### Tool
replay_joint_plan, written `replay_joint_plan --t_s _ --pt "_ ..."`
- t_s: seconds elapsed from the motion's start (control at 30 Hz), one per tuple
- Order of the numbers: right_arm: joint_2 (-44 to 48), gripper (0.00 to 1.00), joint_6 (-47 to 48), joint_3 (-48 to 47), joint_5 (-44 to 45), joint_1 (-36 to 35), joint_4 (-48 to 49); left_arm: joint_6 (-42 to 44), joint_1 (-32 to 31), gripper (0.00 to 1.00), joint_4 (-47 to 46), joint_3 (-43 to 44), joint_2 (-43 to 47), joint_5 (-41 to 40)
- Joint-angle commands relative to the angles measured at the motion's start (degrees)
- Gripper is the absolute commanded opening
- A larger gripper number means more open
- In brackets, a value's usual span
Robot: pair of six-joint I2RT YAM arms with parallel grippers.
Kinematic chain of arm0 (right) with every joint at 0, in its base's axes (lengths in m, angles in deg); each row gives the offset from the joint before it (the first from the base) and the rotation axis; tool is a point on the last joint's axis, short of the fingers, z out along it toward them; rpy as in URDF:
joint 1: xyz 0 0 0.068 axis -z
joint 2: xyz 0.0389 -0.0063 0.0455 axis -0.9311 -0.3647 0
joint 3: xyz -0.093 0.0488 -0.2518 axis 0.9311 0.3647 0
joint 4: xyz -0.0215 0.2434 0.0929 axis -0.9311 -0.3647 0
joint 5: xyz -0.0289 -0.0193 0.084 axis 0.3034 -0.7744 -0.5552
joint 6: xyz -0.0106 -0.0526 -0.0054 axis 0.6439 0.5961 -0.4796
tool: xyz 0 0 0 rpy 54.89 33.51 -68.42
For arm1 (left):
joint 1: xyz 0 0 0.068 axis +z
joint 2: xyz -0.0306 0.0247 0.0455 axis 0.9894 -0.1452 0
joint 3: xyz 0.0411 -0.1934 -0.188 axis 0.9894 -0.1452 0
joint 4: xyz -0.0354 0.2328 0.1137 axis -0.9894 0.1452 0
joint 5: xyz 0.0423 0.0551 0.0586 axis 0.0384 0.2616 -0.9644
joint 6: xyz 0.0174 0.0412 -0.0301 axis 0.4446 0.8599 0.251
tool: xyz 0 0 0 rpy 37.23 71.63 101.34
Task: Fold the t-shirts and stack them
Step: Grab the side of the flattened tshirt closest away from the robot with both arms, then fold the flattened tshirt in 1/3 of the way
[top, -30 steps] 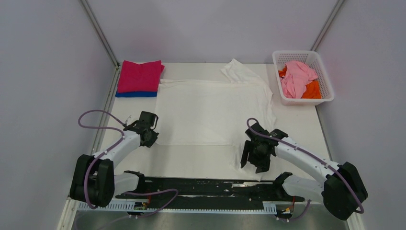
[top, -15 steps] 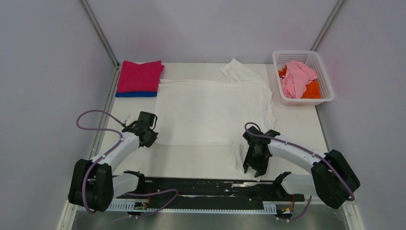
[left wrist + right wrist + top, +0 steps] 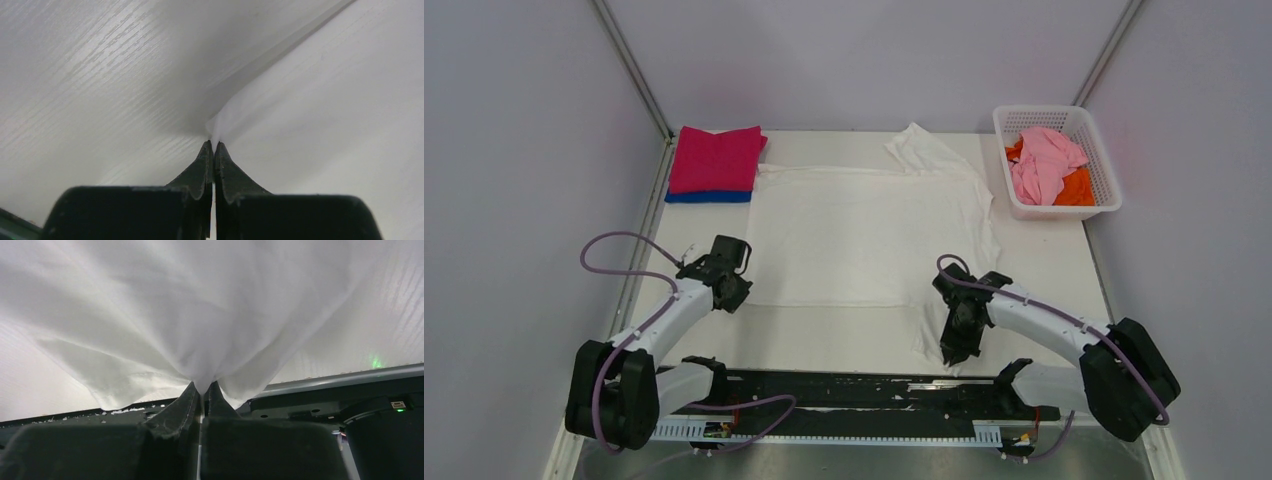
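One blue t-shirt mostly hidden under magenta t-shirt; white t-shirt pinched.

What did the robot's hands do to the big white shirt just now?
The right gripper dropped a little nearer and snapped shut on the near edge of the white t-shirt. The left gripper stayed pinched on its near left corner. The magenta t-shirt, blue t-shirt and basket did not move.

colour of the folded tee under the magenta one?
Blue; the lower tee shows only its near edge, best in top external view.
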Motion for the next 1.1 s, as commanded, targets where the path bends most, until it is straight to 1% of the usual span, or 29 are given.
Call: replay_joint_plan --t_s 0.0,0.13,0.27,0.4,0.63,0.73,1.07 --pt "4.38 0.0 0.16 -0.26 -0.01 -0.27 -3.8 0.02 0.32 0.0 7.02 0.61 3.63 -1.53" --pt "8.23 0.0 -0.63 1.29 -0.9 -0.31 -5.52 0.13 0.28 0.0 9.19 -1.18 7.69 0.18" --pt "9.61 0.0 -0.71 0.61 1.56 -0.27 -3.02 1.23 0.27 0.0 8.38 -1.79 11.2 1.54" --pt "9.7 0.0 -0.94 -0.67 3.2 0.62 1.4 1.96 0.27 0.0 5.17 -1.56 11.68 3.1" --pt "7.93 0.0 3.15 -7.72 14.19 3.54 4.71 1.52 0.27 0.0 -1.24 1.05 7.75 3.19" --pt "7.1 0.0 5.66 -9.96 15.02 5.43 7.8 1.36 0.27 0.0 -2.47 2.73 4.69 3.83" --pt "1.97 0.0 11.61 -16.38 16.63 11.81 17.46 1.75 0.59 0.0 -3.49 11.6 -3.82 0.63"
